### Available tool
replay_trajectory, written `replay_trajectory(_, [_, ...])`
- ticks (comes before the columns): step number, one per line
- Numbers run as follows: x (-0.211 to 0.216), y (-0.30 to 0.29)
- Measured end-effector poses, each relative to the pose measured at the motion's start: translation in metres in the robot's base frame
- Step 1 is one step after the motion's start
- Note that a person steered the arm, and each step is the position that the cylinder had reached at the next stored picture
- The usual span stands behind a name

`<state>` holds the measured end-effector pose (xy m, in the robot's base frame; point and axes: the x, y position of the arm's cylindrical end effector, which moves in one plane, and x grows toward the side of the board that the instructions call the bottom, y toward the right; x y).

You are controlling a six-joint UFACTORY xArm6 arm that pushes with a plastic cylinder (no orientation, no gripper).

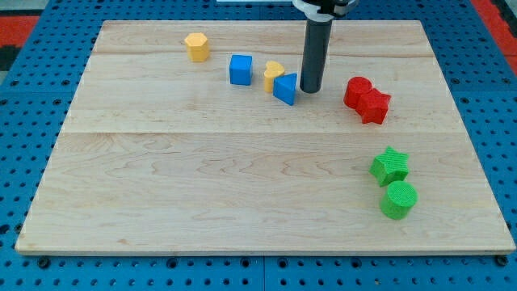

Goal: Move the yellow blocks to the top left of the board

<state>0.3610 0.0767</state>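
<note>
A yellow hexagonal block [196,46] sits near the board's top left. A second yellow block [272,74], heart-like in shape, stands at top centre, touching a blue wedge-like block [284,88] on its right. A blue cube [241,69] lies just left of that yellow block. My tip [310,88] rests on the board just right of the blue wedge-like block, close to it; the rod rises straight up from there.
Two red blocks [366,99] sit together at the right, one round, one star-like. A green star [390,166] and a green cylinder [398,200] lie at lower right. The wooden board [242,186] lies on a blue pegboard.
</note>
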Motion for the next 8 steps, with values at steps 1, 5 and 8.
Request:
replay_trajectory(1, [0.014, -0.003])
replay_trajectory(5, [-0.041, -0.056])
replay_trajectory(8, [-0.124, -0.102])
